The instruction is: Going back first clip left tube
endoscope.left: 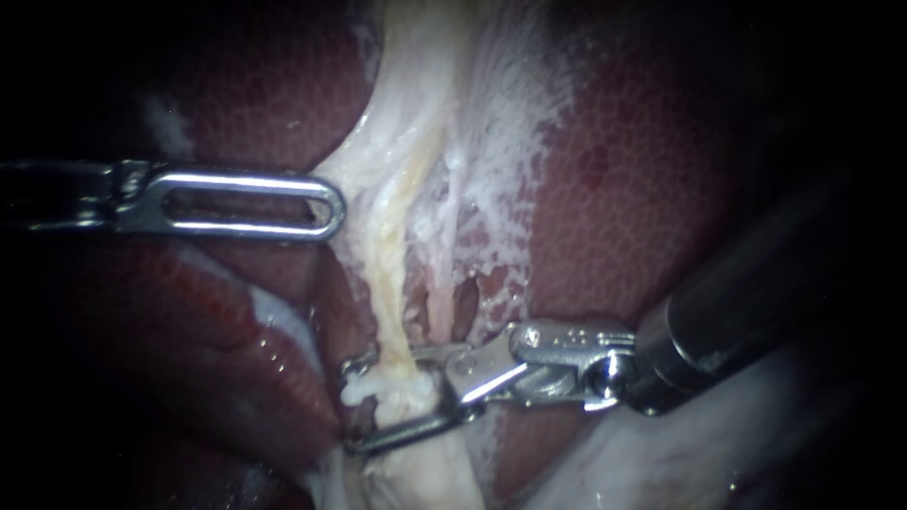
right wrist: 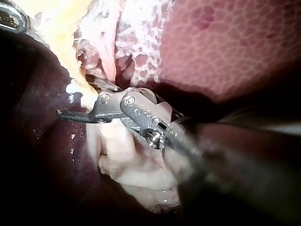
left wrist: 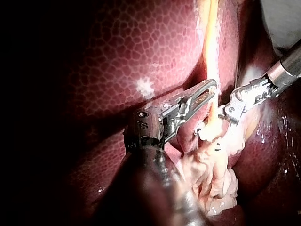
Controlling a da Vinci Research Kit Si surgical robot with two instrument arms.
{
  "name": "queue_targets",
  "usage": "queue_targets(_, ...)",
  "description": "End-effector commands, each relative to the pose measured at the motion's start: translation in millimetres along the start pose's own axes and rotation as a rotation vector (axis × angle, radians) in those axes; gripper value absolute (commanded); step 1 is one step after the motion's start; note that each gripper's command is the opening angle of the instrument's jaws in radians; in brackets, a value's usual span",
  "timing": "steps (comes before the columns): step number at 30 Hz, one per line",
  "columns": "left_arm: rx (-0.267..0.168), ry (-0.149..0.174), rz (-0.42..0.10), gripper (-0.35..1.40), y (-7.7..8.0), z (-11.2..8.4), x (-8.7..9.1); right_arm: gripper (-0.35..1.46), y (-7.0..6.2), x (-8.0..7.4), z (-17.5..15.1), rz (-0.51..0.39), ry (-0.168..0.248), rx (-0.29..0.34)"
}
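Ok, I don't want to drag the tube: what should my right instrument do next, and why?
Probably ease the right instrument straight back along its shaft, jaws open. They stand apart astride the left tube, with what looks like a white clip on it between them, so closing or swinging sideways could tug it.

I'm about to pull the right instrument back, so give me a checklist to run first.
1. Slender steel right instrument open: ok, a gap shows.
2. Pale yellow tube free of it: not ok, the tube lies within the opening.
3. Small white clip on the tube: ok; full closure, cannot tell.
4. Slender steel left instrument out of the way: ok, well apart.
5. Mottled dark red liver dry: ok, no bleeding visible.
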Motion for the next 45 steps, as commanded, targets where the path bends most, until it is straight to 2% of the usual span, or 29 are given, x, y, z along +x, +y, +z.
queue_targets(1, 0.0, 0.0, 0.0, -0.35, 0.0, 0.0, 0.0, 0.58, 0.0, 0.1, -0.4, 0.001, 0.002, -0.006)
queue_targets(13, 0.0, 0.0, 0.0, -0.35, 0.0, 0.0, 0.0, 0.6, -0.2, 2.2, -6.3, 0.016, 0.018, -0.057)
queue_targets(26, 0.001, 0.0, 0.0, -0.35, 0.2, 0.0, 0.0, 0.6, -1.8, 2.7, -14.1, -0.032, 0.021, -0.076)
queue_targets(36, 0.0, 0.0, 0.001, -0.35, 0.3, 0.1, 0.2, 0.6, -2.4, 6.8, -18.8, -0.149, 0.043, -0.095)
queue_targets(40, 0.0, 0.0, 0.002, -0.35, 0.4, 0.1, 0.3, 0.6, -2.8, 7.8, -20.0, -0.184, 0.042, -0.106)
queue_targets(45, 0.0, 0.0, 0.003, -0.35, 0.5, 0.2, 0.4, 0.6, -2.9, 8.1, -21.0, -0.201, 0.04, -0.109)
